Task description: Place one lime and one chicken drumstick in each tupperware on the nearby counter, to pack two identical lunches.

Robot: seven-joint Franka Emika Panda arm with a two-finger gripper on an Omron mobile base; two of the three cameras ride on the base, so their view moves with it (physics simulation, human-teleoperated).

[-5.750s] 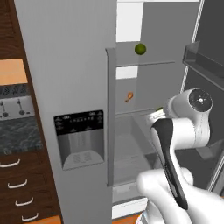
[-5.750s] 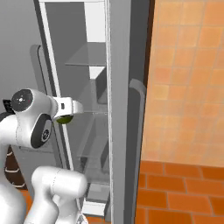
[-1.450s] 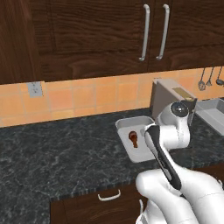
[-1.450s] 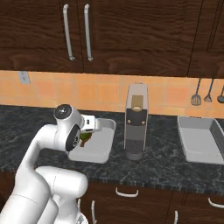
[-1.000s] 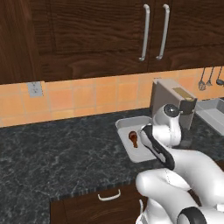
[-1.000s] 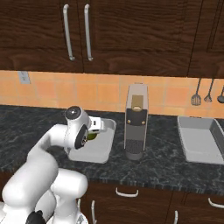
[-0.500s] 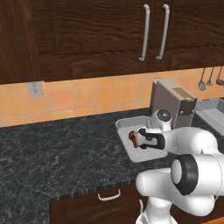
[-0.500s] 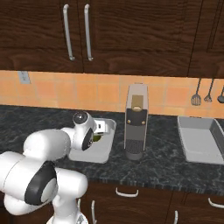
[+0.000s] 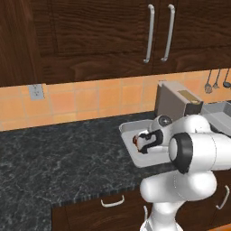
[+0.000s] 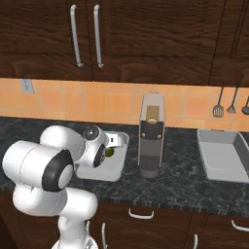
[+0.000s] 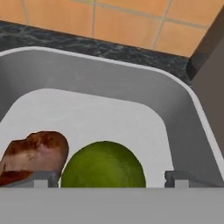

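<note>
Resting on the tray floor, the lime (image 11: 103,165) lies beside the chicken drumstick (image 11: 33,156) in the near tupperware (image 11: 109,74) on the dark surface (image 9: 54,158); round, firm and probably slick, it suits a grip across its middle. The jaws straddle it, spread wide.

Coffee machine (image 10: 151,141) crowds tupperware (image 11: 131,87) on one side; tray's front part bare.
</note>
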